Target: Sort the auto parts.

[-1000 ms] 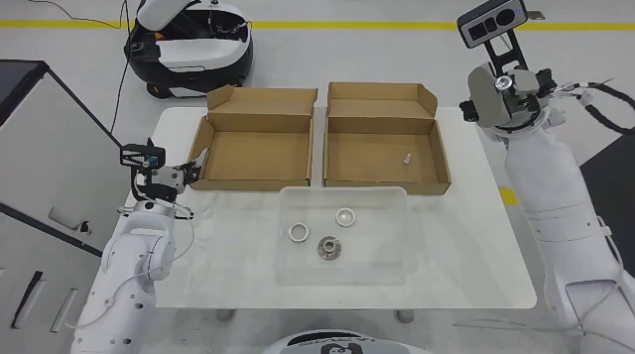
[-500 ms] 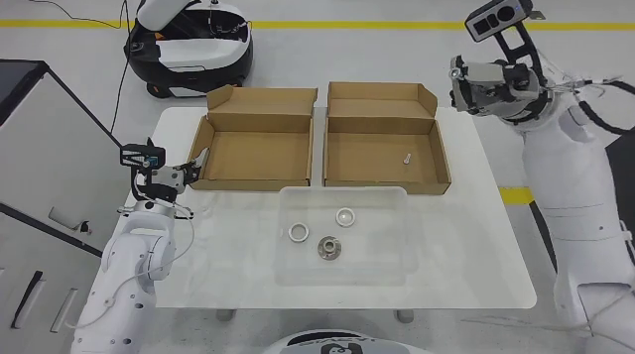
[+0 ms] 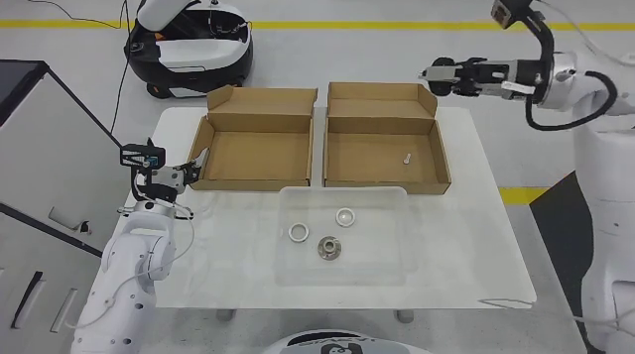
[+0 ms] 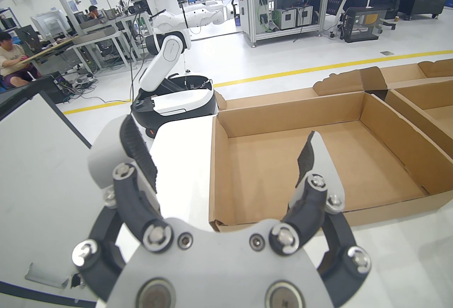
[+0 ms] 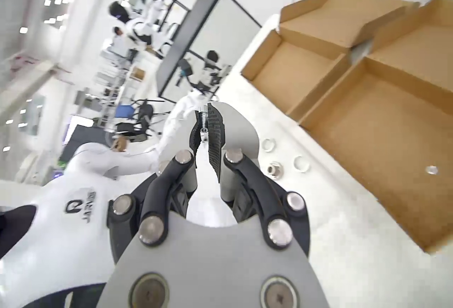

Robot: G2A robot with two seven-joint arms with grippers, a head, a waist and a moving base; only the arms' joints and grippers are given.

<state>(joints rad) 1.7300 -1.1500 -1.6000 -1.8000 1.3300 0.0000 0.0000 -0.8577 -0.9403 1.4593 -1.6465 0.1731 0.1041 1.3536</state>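
My right gripper (image 3: 429, 73) hangs over the back right corner of the right cardboard box (image 3: 437, 171), shut on a small threaded bolt (image 5: 202, 123) pinched at the tips of the right gripper (image 5: 203, 118). One small bolt (image 3: 407, 158) lies inside that box (image 5: 389, 160), also seen as the bolt (image 5: 431, 169). The clear tray (image 3: 298, 195) holds a white ring (image 3: 297, 232), a cap-like part (image 3: 344, 218) and a flanged nut (image 3: 328, 247). My left gripper (image 3: 193, 169) stands open beside the left box (image 3: 203, 141); the left gripper (image 4: 219, 132) holds nothing and faces that box (image 4: 389, 132).
The two open boxes sit side by side at the table's back, flaps raised. The tray sits in front of them. Bare white table (image 3: 466, 255) lies right of the tray. A wheeled robot base (image 3: 193, 52) stands on the floor behind the table.
My right arm has swung from upright beside the table's right edge out over the back right corner of the right box. The left arm and the parts have not moved.
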